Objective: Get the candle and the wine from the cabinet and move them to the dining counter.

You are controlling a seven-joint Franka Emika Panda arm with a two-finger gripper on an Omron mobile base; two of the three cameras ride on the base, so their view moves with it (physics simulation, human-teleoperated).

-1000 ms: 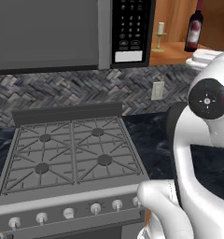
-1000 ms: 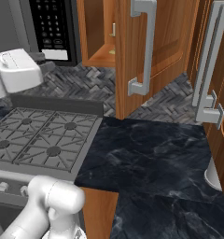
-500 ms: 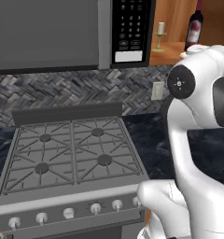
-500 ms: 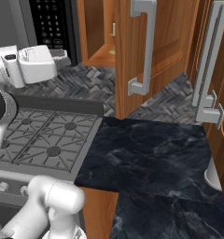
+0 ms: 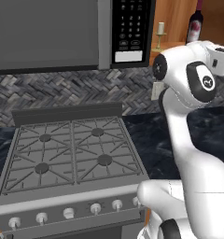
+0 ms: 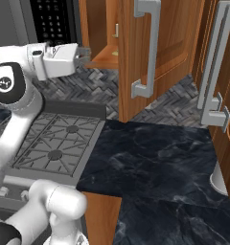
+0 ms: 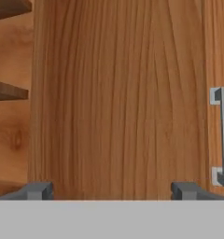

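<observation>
Up high, we held our pincer [image 6: 83, 53] wide open beside the cabinet [image 6: 136, 52] door's edge, candle [image 5: 160, 33] and wine [image 5: 195, 25] standing apart on its shelf.

Candle [image 5: 160, 29] left of wine [image 5: 194, 25], both in cabinet [image 6: 136, 48].

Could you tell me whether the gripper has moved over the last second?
Yes. In the right base view the gripper has swung right, from over the stove toward the open cabinet.
</observation>
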